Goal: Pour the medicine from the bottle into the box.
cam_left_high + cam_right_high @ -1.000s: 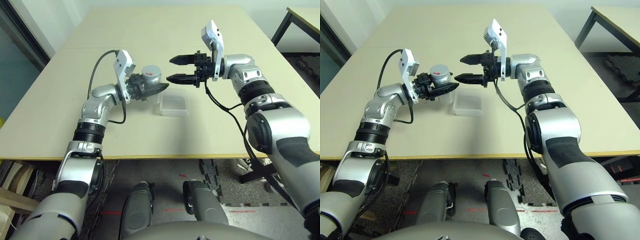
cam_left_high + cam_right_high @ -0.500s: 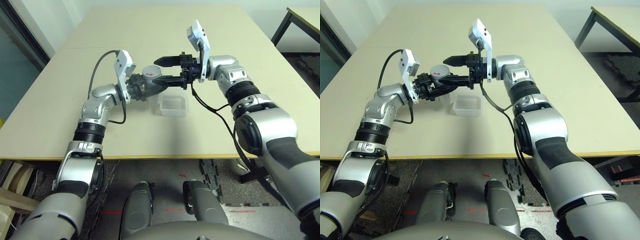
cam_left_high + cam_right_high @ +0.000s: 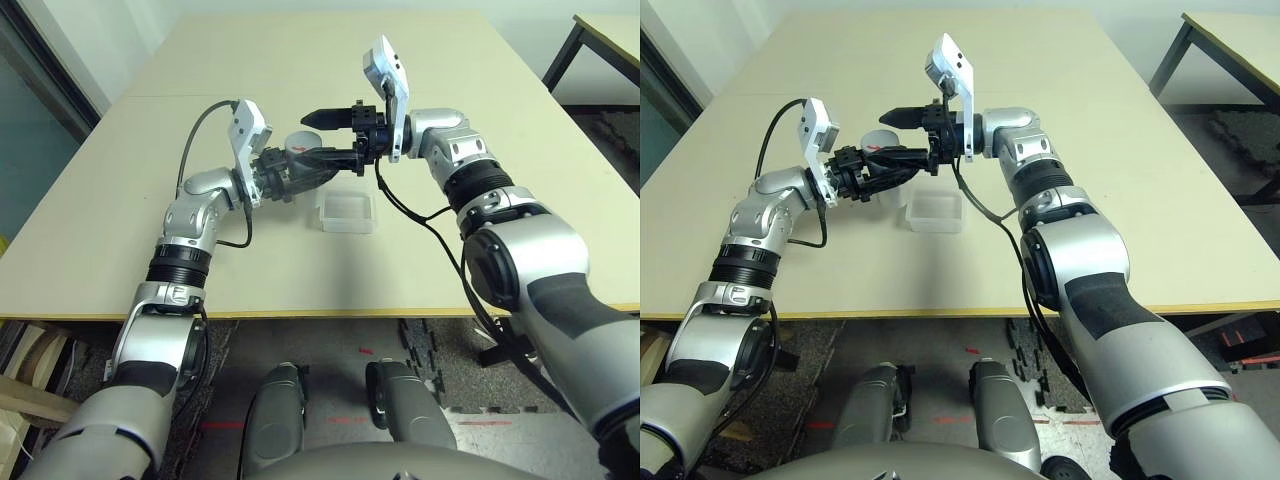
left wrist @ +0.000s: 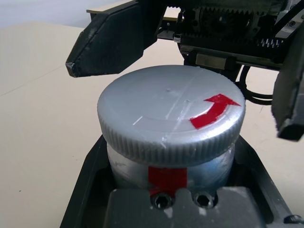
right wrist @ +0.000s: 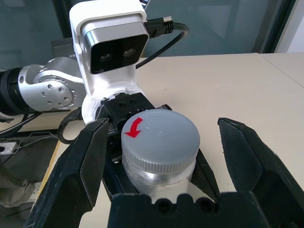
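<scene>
Over the tabletop (image 3: 200, 80), right gripper (image 5: 165, 124): spread wide, one finger to each side of the cap (image 4: 166, 104), which sits between them with space on both sides.
Left gripper (image 3: 320, 172): closed on the bottle (image 4: 126, 166), gripping it below the cap, so I have one hand to hold and one to twist.
Cap, next move: I judge that opening comes first. I would centre my right fingers on the ribbed edge, close evenly, then turn about the bottle's own axis, following the red arrow (image 4: 213, 111) if it marks the opening way.
Bottle, while twisting: I would brace it firmly with the left and add no sideways pull, or it could swivel or tip.
Cap, look: round, flat-topped, grey, finely ribbed round its side.
Bottle, look: upright, cylindrical, with a red patch below the cap.
Box (image 3: 347, 227): shallow, clear, square with rounded corners, on the tabletop just beside the bottle, nearer me and towards my right.
</scene>
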You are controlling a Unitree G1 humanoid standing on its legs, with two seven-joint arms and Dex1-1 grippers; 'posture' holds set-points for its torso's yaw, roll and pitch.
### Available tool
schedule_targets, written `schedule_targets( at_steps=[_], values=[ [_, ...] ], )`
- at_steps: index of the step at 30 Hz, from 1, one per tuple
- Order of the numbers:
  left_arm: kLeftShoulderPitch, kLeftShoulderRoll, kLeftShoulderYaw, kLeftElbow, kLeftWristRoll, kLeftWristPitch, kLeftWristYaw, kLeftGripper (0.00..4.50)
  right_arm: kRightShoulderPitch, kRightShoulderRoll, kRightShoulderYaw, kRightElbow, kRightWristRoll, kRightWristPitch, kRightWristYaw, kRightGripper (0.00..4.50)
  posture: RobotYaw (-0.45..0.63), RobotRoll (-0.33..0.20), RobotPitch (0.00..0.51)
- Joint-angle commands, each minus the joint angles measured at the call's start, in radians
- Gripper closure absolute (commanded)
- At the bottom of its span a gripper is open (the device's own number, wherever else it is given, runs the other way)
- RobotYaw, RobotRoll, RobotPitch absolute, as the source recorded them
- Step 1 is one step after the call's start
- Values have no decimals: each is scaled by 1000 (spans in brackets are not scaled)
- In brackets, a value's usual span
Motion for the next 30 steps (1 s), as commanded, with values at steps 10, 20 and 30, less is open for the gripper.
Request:
schedule_targets(
  at_steps=[10,20,30],
  values=[
    [5,0,-4,-10,10,-7,-1,1816,-4,7,11,5,-18,-15,-2,1957,-123,0,88],
    [14,-1,-4,-11,10,-6,2,1816,-19,3,-61,4,55,58,-24,1957,-126,0,92],
    [22,-2,0,-11,9,-5,11,1816,-17,-84,-115,-22,78,140,-157,1957,-126,0,101]
  ],
)
